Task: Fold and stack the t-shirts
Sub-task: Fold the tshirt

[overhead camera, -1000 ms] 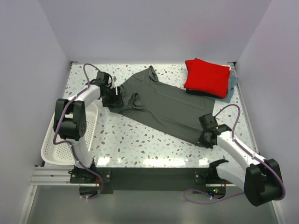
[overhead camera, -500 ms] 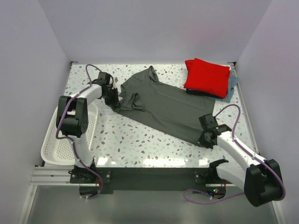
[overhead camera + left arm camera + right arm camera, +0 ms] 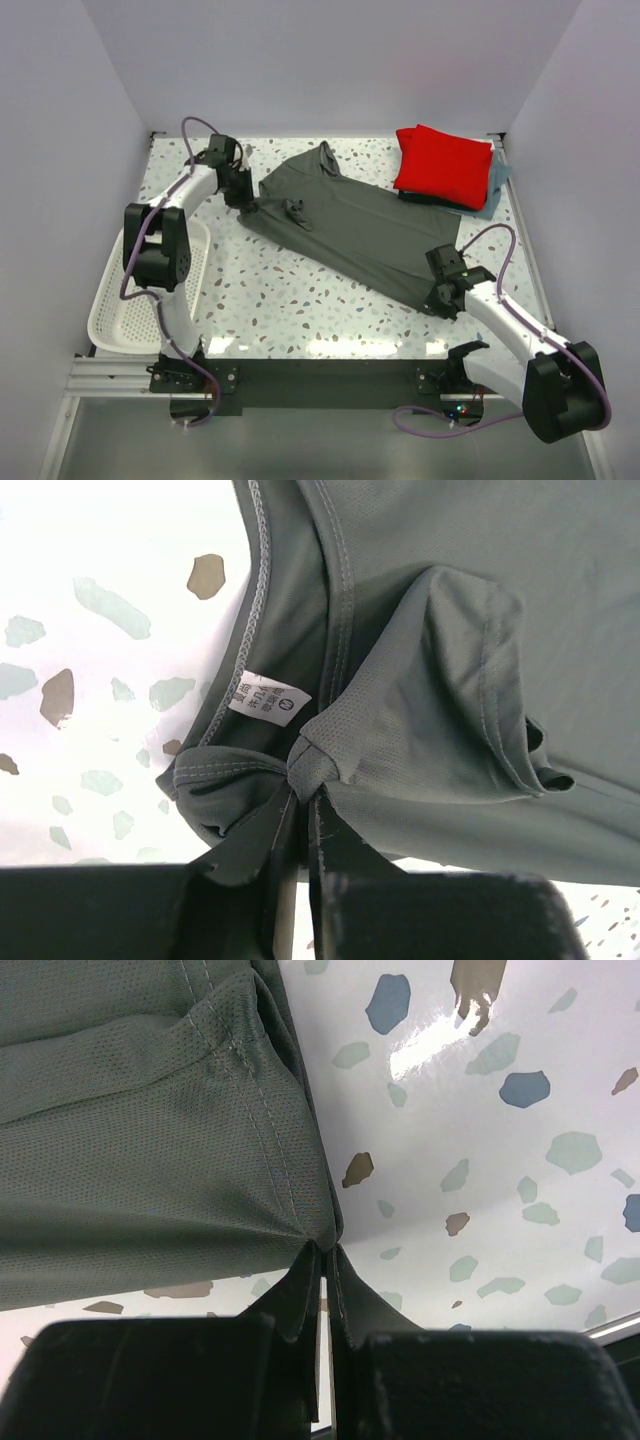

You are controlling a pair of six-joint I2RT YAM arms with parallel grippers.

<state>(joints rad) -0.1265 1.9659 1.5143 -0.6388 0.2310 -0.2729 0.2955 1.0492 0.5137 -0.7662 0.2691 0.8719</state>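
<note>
Top camera sits high above the dark grey t-shirt [image 3: 370, 225], on its near side, looking down at all of it. Both wrist cameras share it in close-up: left at its left end, right at its near right corner.

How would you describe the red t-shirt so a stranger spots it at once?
Start at the speckled table and look to its far right corner. The red t-shirt lies there, folded, on top of other folded clothes. It is the only bright thing: the blue-grey shirt peeking out beneath it and the dark grey shirt spread nearby are dull.
</note>
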